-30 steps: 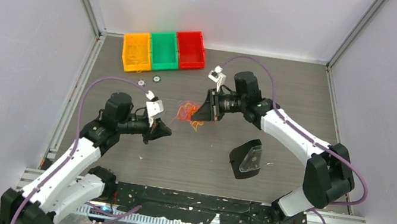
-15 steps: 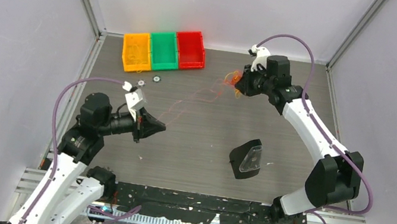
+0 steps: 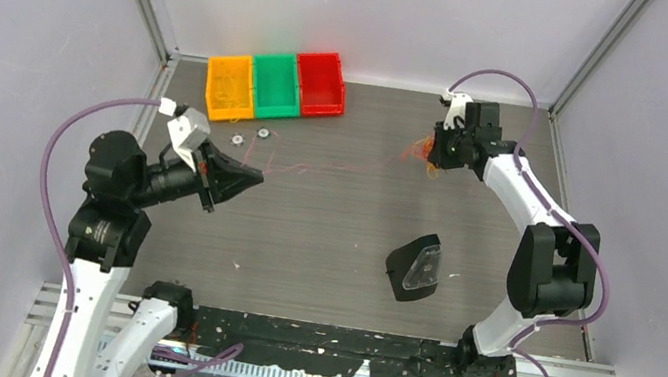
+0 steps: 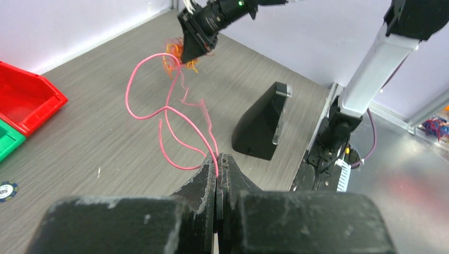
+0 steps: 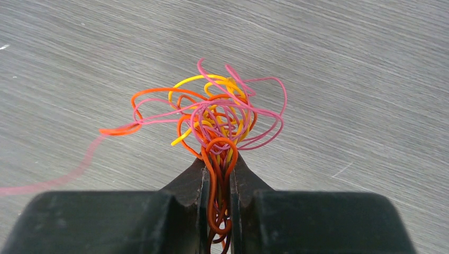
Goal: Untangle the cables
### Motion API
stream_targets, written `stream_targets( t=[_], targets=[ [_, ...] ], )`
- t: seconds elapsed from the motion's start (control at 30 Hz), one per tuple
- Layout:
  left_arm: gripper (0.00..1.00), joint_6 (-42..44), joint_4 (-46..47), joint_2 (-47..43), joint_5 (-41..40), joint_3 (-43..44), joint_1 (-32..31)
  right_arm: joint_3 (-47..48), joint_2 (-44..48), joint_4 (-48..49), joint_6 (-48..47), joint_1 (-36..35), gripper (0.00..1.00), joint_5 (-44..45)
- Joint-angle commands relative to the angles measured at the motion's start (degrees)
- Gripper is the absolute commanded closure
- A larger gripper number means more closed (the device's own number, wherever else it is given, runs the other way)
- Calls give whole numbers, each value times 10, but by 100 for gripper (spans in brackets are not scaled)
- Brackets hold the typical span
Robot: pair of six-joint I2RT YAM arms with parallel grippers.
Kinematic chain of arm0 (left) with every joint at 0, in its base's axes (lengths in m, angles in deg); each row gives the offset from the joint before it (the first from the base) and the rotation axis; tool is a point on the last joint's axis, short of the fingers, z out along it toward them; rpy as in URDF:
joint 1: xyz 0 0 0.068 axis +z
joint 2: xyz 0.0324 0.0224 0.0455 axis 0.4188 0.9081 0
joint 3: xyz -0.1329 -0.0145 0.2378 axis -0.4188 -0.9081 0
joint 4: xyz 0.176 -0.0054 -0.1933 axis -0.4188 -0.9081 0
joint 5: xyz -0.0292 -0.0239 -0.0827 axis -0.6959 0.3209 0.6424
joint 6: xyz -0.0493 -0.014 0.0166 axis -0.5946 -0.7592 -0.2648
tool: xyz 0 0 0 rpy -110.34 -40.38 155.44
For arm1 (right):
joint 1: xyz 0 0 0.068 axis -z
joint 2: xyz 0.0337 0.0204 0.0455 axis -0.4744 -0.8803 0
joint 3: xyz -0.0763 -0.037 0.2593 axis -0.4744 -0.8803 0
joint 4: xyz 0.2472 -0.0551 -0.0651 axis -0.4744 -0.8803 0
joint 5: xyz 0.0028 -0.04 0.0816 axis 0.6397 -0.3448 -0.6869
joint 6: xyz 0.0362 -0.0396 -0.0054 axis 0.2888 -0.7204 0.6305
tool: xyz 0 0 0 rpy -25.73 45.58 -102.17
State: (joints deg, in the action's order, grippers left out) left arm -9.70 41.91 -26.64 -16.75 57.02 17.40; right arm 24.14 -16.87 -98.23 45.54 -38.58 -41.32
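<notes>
My left gripper (image 4: 217,159) pinches the pink cable (image 4: 167,108) at near left; my right gripper (image 5: 218,159) clamps the tangle (image 5: 217,114) at far right, off the surface (image 3: 322,237). I hold them well apart so that strand pulls free

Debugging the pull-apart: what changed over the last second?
The left gripper, shut on the pink cable, moved up. The right gripper carried the tangle to the far right. The pink cable now stretches between them. Both stayed shut; the bins and black stand did not move.
</notes>
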Motion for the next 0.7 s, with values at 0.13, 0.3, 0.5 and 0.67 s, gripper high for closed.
stream_targets(
  t=[0.13,0.3,0.5,0.67],
  targets=[
    [100,-48,16,55,87,105,69,70,-65,-22,-35,29,90,69],
    [100,-83,32,70,128,138,119,86,-83,-29,-43,45,90,65],
    [100,-160,113,87,167,164,157,100,-108,-32,-54,58,86,72],
    [100,-243,202,102,180,176,182,112,-122,-45,-54,67,80,58]
  ],
)
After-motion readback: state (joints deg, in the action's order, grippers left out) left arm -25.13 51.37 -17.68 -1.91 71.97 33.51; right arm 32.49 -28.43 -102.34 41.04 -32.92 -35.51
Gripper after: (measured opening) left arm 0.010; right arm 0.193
